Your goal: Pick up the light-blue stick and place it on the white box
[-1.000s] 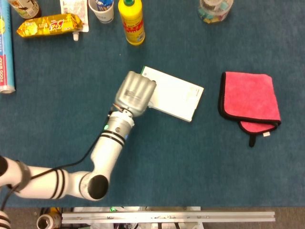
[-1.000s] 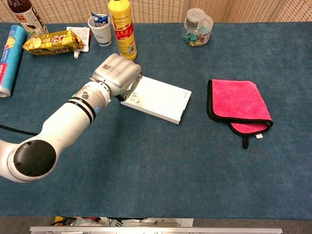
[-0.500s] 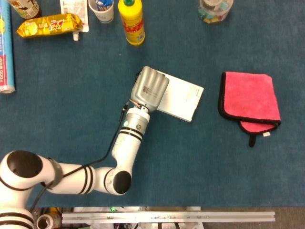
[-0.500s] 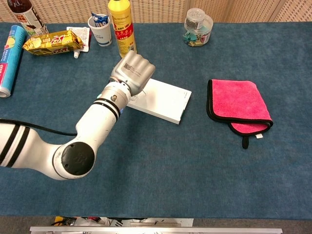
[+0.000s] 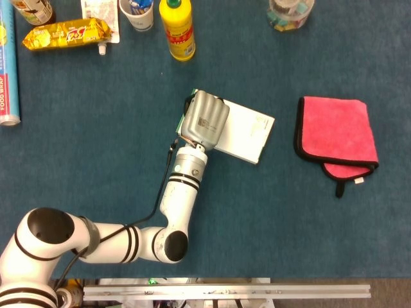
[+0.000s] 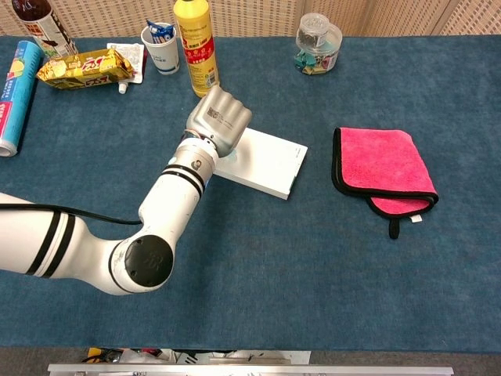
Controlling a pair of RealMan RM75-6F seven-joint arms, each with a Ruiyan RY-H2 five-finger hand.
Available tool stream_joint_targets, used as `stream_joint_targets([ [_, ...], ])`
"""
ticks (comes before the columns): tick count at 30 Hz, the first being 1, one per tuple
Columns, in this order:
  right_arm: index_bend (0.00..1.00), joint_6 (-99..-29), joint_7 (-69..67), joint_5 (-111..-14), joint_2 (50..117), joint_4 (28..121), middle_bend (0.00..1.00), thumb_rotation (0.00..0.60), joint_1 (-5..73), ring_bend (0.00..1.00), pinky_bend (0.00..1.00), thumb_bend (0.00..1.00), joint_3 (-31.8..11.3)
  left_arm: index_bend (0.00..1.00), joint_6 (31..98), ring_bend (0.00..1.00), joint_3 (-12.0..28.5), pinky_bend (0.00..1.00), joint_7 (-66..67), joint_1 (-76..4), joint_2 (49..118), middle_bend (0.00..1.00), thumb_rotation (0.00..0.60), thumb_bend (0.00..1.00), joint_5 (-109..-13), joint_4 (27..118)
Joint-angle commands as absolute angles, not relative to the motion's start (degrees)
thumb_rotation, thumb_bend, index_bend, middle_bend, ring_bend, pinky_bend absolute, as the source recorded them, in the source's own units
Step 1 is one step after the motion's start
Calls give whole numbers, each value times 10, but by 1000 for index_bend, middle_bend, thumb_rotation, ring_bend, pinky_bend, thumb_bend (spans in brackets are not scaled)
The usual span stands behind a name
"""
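The white box [image 5: 247, 131] lies flat near the table's middle, also seen in the chest view [image 6: 268, 162]. My left hand [image 5: 204, 120] hovers over the box's left end with its back to the cameras and its fingers curled under [image 6: 221, 120]. A pale sliver of the light-blue stick [image 6: 235, 160] shows just below the hand against the box; the rest of it is hidden inside the grip. Neither view shows my right hand.
A folded pink cloth [image 5: 335, 131] lies right of the box. Along the far edge stand a yellow bottle [image 5: 177, 29], a paper cup [image 5: 138, 13], a yellow snack bag [image 5: 65, 33] and a clear jar [image 5: 290, 13]. A blue roll [image 5: 8, 70] lies at the far left.
My left hand has swung right from the box's left corner to over its left end, and the forearm has turned more upright in the views.
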State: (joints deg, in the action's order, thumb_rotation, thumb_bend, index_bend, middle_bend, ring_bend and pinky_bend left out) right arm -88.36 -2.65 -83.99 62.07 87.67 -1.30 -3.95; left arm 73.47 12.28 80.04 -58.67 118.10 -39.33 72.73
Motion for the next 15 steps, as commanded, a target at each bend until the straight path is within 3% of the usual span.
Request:
stream_joint_targets([
  [1,318,-885,-27,-839,620,877,447,600,-14,355,423,227,-40,450,735,1000,126,1000,801,-586,1184,964,600,402,-392,730],
  [15,318,-888,-30,-840,621,874,447,600,-16,359,423,227,-40,421,735,1000,132,1000,786,-575,1166,964,600,402,-404,772],
])
